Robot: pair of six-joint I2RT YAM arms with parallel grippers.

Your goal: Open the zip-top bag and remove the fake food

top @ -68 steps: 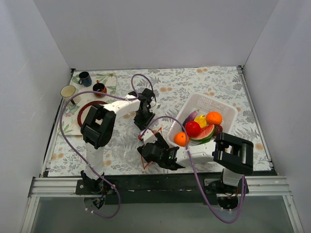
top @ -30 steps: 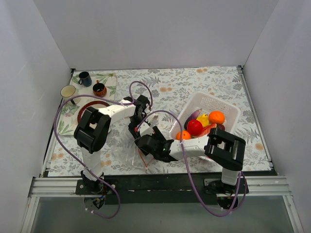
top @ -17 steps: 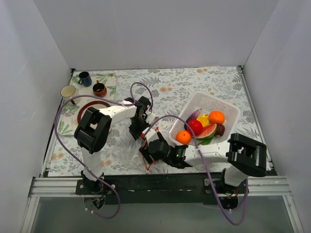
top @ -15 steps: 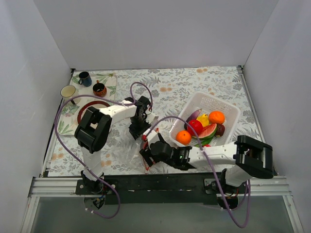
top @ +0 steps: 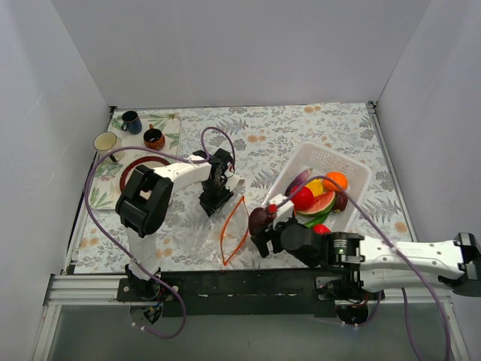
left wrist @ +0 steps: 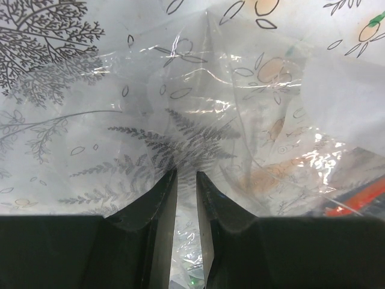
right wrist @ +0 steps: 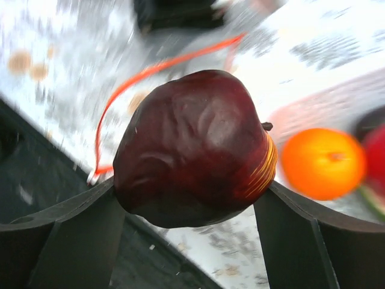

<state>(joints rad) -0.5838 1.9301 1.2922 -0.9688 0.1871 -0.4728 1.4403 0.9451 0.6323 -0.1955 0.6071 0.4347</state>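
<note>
1. My right gripper (right wrist: 191, 201) is clamped on the dark plum (right wrist: 195, 141), with one finger pressing each flank of the fruit.
2. In the top view, the dark plum is outside the zip-top bag (top: 197, 239). It is held between the bag's mouth and the near-left corner of the white mesh basket (top: 342, 162), just beside that corner.
3. The zip-top bag lies on the desk (top: 285, 128) in front of my left arm. Its orange-red zip strip (top: 234, 226) stands open as a narrow loop on the side facing the right gripper.
4. My left gripper (left wrist: 186, 176) has its fingers together down to a thin slit. They pinch the clear film at the bag's far edge, and the film creases toward the fingertips.
5. More fake food sits in the basket:
   - orange ball (top: 334, 181)
   - red round piece (top: 301, 198)
   - yellow lemon (top: 311, 186)
   - purple eggplant (top: 294, 180)
   - watermelon slice (top: 319, 204)
6. A small red piece (top: 322, 228) lies at the basket's near rim. I cannot tell whether it is inside or outside.
7. The right wrist view is blurred behind the plum. The orange ball and the zip strip are recognisable there.
8. A blue mug (top: 131, 121), a brown mug (top: 154, 138) and a cream mug (top: 105, 141) stand at the far-left corner, well apart from both grippers.
</note>
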